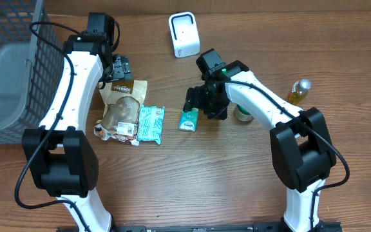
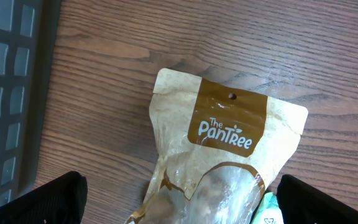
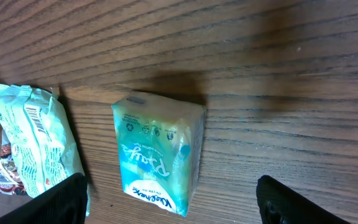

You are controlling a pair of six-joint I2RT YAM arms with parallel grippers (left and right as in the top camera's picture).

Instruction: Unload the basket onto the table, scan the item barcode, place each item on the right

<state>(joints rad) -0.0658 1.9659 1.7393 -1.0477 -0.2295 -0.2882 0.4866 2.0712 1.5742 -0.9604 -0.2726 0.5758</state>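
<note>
We find the right gripper (image 3: 169,196) poised, jaws wide, over the tissue pack (image 3: 157,149) at frame centre; advise straddling its narrow sides squarely before closing.

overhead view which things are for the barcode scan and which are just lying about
For the job: white scanner, tissue pack under the right pincer.
Lying about, for now: brown pouch, teal packet, yellow bottle, grey basket.

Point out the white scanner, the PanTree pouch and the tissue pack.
white scanner (image 1: 184,35): overhead view, on its front face.
PanTree pouch (image 2: 225,127): left wrist view, on the brown printed label.
tissue pack (image 3: 157,149): right wrist view, on its top face.
</note>
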